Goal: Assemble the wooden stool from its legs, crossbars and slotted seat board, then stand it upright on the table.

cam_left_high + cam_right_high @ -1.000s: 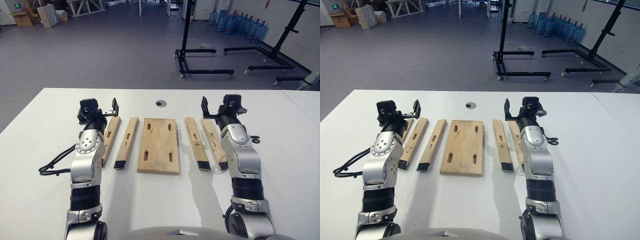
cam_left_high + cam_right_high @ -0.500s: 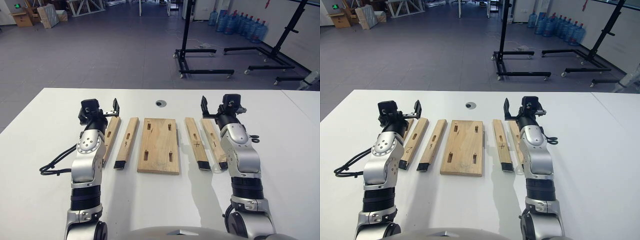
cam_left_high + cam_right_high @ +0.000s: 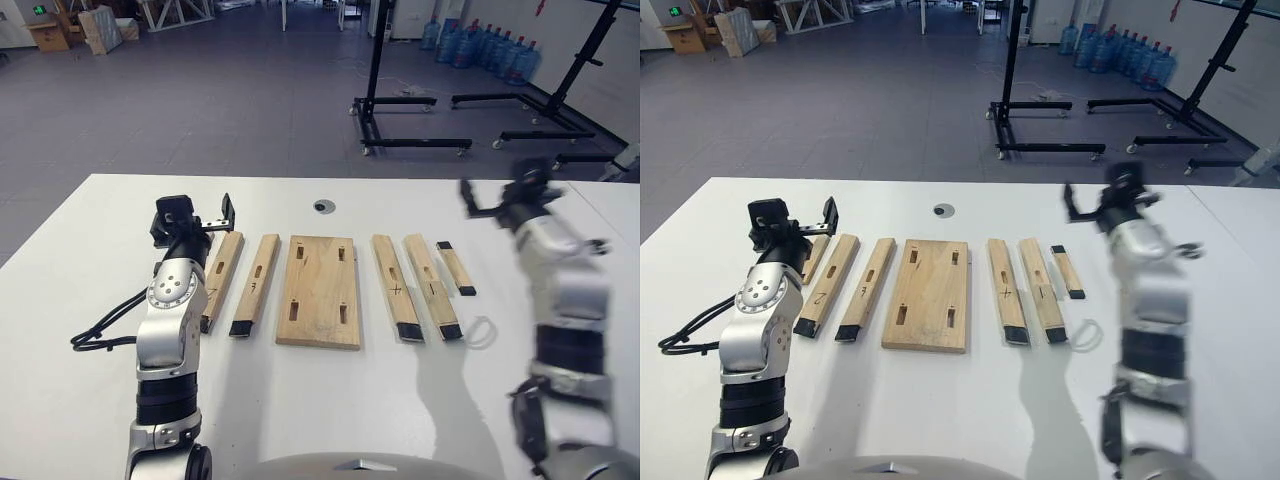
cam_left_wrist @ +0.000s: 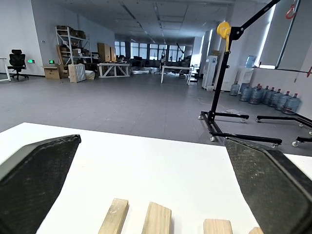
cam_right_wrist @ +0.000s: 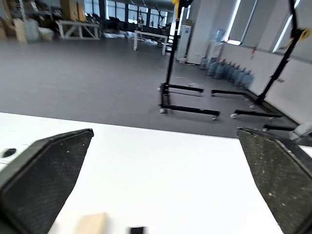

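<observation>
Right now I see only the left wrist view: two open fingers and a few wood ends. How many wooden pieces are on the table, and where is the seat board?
Observer: I count seven pieces in one row on the table. One is partly hidden by the left arm. The seat board lies flat in the middle, with its slots facing up.
Operator: Is the right gripper holding any of them?
Observer: No. The right gripper is open and empty. It is in the air, beyond and to the right of the short crossbar, which is the last piece on the right of the row.
</observation>
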You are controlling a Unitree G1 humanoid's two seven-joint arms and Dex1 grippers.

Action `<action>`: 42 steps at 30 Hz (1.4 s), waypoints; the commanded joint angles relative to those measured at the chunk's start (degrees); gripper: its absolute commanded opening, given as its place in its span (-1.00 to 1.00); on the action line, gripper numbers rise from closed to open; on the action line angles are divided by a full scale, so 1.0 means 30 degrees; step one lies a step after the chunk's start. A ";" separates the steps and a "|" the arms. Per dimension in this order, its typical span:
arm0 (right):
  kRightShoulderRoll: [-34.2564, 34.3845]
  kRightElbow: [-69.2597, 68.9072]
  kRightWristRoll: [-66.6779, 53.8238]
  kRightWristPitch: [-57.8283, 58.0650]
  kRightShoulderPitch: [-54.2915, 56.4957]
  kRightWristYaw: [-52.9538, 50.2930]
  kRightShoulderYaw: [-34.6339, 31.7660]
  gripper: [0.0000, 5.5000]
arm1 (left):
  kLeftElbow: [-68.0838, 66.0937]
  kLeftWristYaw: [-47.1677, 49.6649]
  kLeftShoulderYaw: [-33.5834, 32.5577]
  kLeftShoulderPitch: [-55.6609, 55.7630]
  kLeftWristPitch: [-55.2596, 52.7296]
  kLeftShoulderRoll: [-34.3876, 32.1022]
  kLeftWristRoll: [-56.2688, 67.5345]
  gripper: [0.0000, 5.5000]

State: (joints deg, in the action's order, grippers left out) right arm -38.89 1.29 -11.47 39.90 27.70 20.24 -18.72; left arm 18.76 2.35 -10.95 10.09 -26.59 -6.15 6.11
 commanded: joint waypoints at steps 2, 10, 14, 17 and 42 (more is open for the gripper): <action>0.0297 0.2634 -0.0023 -0.0973 -0.2673 0.2176 0.1376 0.96 | 0.0093 0.0251 -0.0319 -0.0520 -0.0613 -0.0020 -0.0014 0.96; 0.2500 0.6429 0.0682 -0.4121 -0.2304 0.1207 0.2359 0.96 | -0.0203 0.0403 0.0063 -0.0200 -0.0537 0.0210 -0.0118 0.96; 0.2917 0.8051 0.1155 -0.5055 -0.2200 0.0964 0.2883 0.96 | -0.0315 0.0427 -0.0015 -0.0078 -0.0510 0.0173 -0.0109 0.96; 0.3304 0.9028 0.1310 -0.5388 -0.2276 0.0838 0.3114 0.96 | -0.0366 0.0478 0.0045 -0.0010 -0.0485 0.0250 -0.0141 0.96; 0.4927 0.9064 0.0489 -0.3696 -0.4635 0.0218 0.3010 -0.40 | -0.0445 0.0865 0.0061 0.0017 -0.0652 0.0373 -0.0107 0.96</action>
State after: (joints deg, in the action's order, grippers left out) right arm -25.14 25.59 -11.30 27.06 16.83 21.27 -11.10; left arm 17.73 4.65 -10.99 9.27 -27.71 -5.19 5.93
